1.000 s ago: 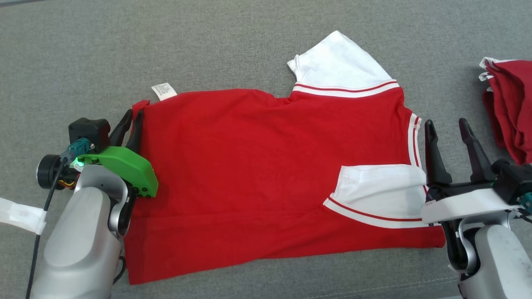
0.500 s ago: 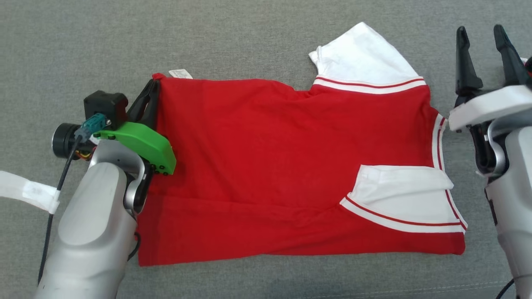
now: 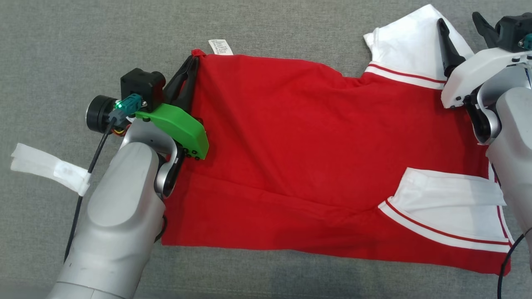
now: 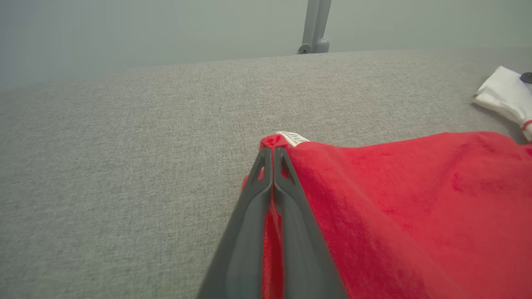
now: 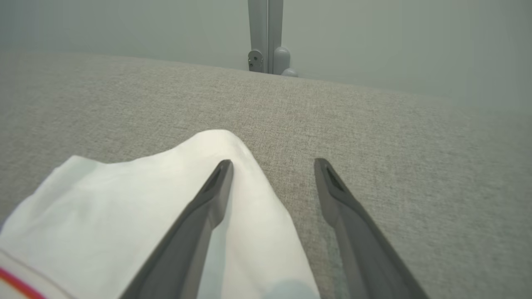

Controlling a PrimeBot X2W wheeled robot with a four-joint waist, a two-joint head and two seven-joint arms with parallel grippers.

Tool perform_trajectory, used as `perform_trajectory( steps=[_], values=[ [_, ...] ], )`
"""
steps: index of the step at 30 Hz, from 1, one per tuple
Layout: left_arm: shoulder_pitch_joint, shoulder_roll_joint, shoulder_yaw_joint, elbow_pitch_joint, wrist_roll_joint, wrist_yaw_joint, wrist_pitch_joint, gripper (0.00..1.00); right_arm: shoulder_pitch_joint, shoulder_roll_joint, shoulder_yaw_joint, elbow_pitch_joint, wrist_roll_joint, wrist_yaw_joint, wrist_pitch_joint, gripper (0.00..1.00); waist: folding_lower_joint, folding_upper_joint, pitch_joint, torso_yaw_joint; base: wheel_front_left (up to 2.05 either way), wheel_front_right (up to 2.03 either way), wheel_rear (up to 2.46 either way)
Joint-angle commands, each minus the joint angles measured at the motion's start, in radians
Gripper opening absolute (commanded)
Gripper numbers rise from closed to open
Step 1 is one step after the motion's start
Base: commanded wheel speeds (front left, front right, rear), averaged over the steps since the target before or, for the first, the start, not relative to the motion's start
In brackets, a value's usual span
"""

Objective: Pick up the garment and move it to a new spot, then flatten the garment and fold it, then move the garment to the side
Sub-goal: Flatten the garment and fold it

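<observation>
While the left gripper (image 3: 192, 66) clamps the upper-left corner of the garment (image 3: 311, 137), spread mid-frame, the right gripper (image 3: 458, 23) gapes over the white sleeve (image 3: 407, 45), upper right. Flattening seems in hand; next, grip that sleeve.

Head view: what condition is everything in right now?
Garment: spread on the grey surface, near sleeve folded inward, far sleeve sticking out.
Left end effector: shut on the garment's corner by the label.
Right end effector: open, empty, over the far sleeve.

Red garment (image 3: 299, 145) with white sleeves lies folded, spread on grey fabric.
</observation>
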Motion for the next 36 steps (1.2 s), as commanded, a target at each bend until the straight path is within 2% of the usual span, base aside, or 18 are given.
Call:
perform_trajectory(
  steps=[1,4,5,6,7,8,16,24,27,30,36],
  values=[
    [-0.02,-0.003,-0.004,0.006,-0.005,-0.006,-0.007,0.0,-0.022,-0.011,0.023,0.027,0.014,-0.002,0.006,1.0,-0.0001,0.0,0.021,0.024,0.0,0.0,0.0],
    [-0.026,-0.009,-0.012,0.018,-0.008,-0.006,-0.015,0.0,-0.048,-0.019,0.071,0.074,0.036,-0.002,0.017,1.0,-0.0001,0.0,0.022,0.033,0.0,0.0,0.0],
    [-0.027,-0.011,-0.015,0.023,-0.01,-0.007,-0.019,0.0,-0.054,-0.019,0.086,0.086,0.048,-0.002,0.019,0.92,-0.0001,0.0,0.022,0.036,0.0,0.0,0.0],
    [-0.028,-0.012,-0.017,0.027,-0.012,-0.007,-0.023,0.0,-0.06,-0.022,0.098,0.096,0.057,-0.001,0.019,0.55,-0.0001,0.0,0.021,0.038,0.0,0.0,0.0],
    [-0.03,-0.014,-0.018,0.031,-0.013,-0.008,-0.024,0.0,-0.065,-0.024,0.11,0.106,0.072,-0.002,0.021,0.37,-0.0001,0.0,0.021,0.039,0.0,0.0,0.0],
    [-0.031,-0.016,-0.019,0.034,-0.014,-0.008,-0.029,0.0,-0.07,-0.027,0.122,0.113,0.086,-0.001,0.02,0.0,-0.0001,0.0,0.02,0.04,0.0,0.0,0.0],
    [-0.035,-0.003,-0.006,0.033,-0.019,0.006,-0.074,0.0,-0.102,-0.063,0.168,0.086,0.174,-0.002,-0.052,0.0,-0.0001,0.0,-0.009,0.026,0.0,0.0,0.0],
    [-0.003,0.032,0.025,-0.046,-0.046,0.026,-0.076,0.0,-0.092,-0.107,0.16,-0.02,0.245,-0.002,-0.1,0.0,-0.0001,0.0,-0.043,-0.011,0.0,0.0,0.0],
    [0.028,0.032,0.038,-0.089,-0.079,0.017,-0.066,0.0,-0.065,-0.112,0.171,-0.072,0.263,-0.002,-0.104,0.0,-0.0001,0.0,-0.048,-0.021,0.0,0.0,0.0],
    [0.076,0.035,0.05,-0.144,-0.129,0.003,-0.048,0.0,-0.014,-0.12,0.158,-0.142,0.289,-0.002,-0.107,0.0,-0.0001,0.0,-0.057,-0.03,0.0,0.0,0.0],
    [0.285,0.071,0.104,-0.334,-0.298,-0.015,0.015,0.0,0.256,-0.115,0.066,-0.405,0.36,-0.002,-0.107,0.0,-0.0001,0.0,-0.084,-0.071,0.0,0.0,0.0]
  ],
)
